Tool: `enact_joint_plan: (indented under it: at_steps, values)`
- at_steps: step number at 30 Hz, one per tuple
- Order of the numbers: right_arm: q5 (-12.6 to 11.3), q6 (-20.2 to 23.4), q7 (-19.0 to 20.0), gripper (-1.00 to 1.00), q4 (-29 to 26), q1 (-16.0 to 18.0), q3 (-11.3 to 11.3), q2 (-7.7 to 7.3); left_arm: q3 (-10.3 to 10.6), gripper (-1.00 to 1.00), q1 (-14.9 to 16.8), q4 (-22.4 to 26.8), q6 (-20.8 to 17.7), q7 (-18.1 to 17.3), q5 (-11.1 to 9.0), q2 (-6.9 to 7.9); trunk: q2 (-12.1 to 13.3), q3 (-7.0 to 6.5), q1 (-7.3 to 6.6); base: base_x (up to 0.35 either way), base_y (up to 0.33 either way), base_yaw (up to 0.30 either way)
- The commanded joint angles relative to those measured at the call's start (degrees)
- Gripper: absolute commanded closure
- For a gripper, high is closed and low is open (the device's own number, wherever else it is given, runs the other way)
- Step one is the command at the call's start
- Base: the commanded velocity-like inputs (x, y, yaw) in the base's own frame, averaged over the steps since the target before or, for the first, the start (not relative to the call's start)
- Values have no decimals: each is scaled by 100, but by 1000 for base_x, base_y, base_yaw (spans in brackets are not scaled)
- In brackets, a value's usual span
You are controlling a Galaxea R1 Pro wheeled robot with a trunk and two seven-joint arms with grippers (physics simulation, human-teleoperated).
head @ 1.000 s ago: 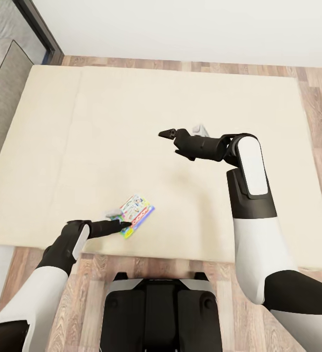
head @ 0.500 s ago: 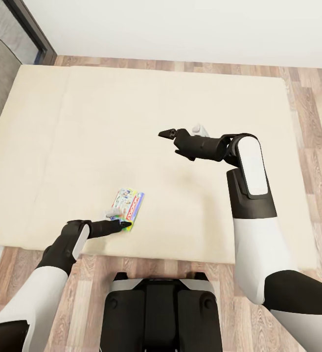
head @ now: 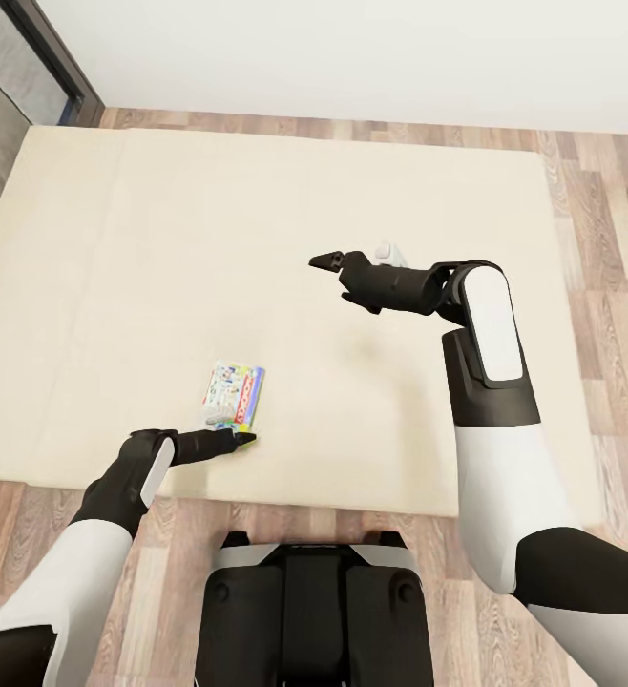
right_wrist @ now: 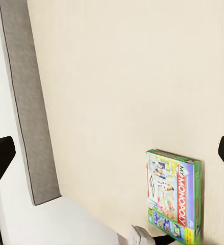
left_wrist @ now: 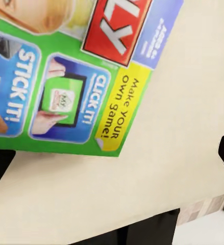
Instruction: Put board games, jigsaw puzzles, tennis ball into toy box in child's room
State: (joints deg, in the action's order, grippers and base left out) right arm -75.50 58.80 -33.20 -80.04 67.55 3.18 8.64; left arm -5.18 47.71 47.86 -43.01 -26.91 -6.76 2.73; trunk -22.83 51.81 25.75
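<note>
The white-green board game (head: 233,396) lies flat on the beige bed (head: 161,239), at the 7 o'clock part of the mattress near its front edge. The left gripper (head: 240,439) sits just beside the box's near end, fingers spread. The right gripper (head: 325,260) hovers well apart at 2 o'clock, fingers spread.
</note>
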Motion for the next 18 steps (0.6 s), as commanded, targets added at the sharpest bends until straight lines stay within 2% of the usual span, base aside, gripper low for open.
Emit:
enact_joint_plan:
  at_steps: [1, 6, 18]
  values:
    - [-53, 8, -60, -100, -3, 4, -1, 2, -9, -100, 1, 4, -50, 10, -53, -1, -9, 6, 3, 0, -165, 0]
    - [-53, 8, -61, -100, -3, 4, -1, -2, -16, -100, 1, 4, -50, 10, -53, -1, -9, 6, 3, 0, -180, 0]
    - [-53, 8, -63, -100, -3, 4, -1, -3, -48, -100, 1, 20, -52, 3, -53, 23, -9, 6, 3, -54, -59, 0]
